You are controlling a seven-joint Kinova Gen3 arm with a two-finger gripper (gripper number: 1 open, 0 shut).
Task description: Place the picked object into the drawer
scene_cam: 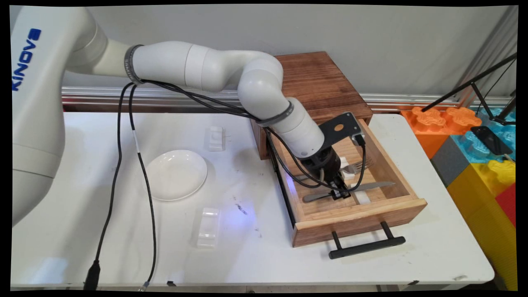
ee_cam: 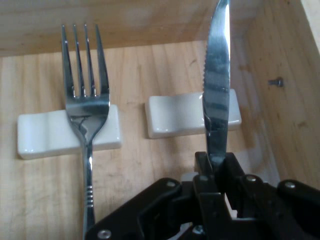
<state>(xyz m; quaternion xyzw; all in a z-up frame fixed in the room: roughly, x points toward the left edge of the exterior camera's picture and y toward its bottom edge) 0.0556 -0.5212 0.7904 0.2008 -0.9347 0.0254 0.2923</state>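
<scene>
My gripper (scene_cam: 340, 191) is down inside the open wooden drawer (scene_cam: 359, 218), shut on a silver knife (scene_cam: 373, 185) at the join of blade and handle. In the hand view the knife (ee_cam: 216, 95) runs straight up from the gripper (ee_cam: 216, 172), and its serrated blade crosses a white ceramic rest (ee_cam: 175, 116). I cannot tell whether blade and rest touch. A silver fork (ee_cam: 86, 105) lies to the left, parallel to the knife, its neck on a second white rest (ee_cam: 45, 135). The fork (scene_cam: 358, 166) shows behind the hand in the main view.
The drawer juts from a dark wooden cabinet (scene_cam: 317, 82) and has a black bar handle (scene_cam: 367, 244). Its side wall (ee_cam: 287, 110) is close by the knife. On the table lie a white plate (scene_cam: 176, 174) and two white rests (scene_cam: 216, 138), (scene_cam: 208, 227). Coloured foam blocks (scene_cam: 478, 156) stand right.
</scene>
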